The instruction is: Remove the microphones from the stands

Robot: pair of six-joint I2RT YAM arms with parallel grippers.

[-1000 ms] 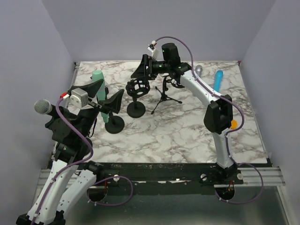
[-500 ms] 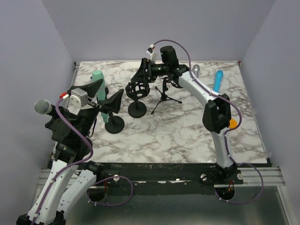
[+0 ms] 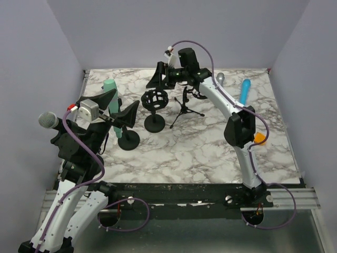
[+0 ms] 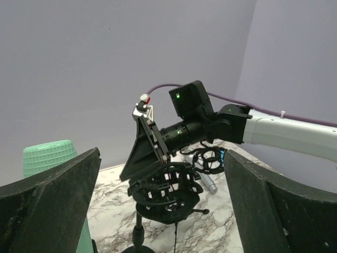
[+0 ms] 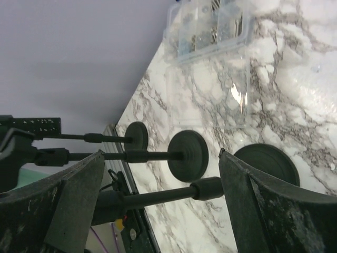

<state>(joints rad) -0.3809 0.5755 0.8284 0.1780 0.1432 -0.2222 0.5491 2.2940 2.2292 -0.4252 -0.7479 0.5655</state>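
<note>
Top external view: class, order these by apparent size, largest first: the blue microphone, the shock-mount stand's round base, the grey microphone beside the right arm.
1. Shock-mount stand's round base
2. Blue microphone
3. Grey microphone, though the right arm hides part of it, so its full size is unsure.

Overhead view: even, diffuse light throughout; marble tabletop (image 3: 210, 147) bright, shadows on it faint, soft, short. Below its near edge, dim. Left wrist view: left gripper (image 4: 162, 153) fingers (image 4: 47, 200) above the tabletop dark, soft-edged; background sharp. Right wrist view: pale sheen across the tabletop; right gripper (image 5: 161, 153) fingers (image 5: 68, 211) close, blurred, grainy.
</note>
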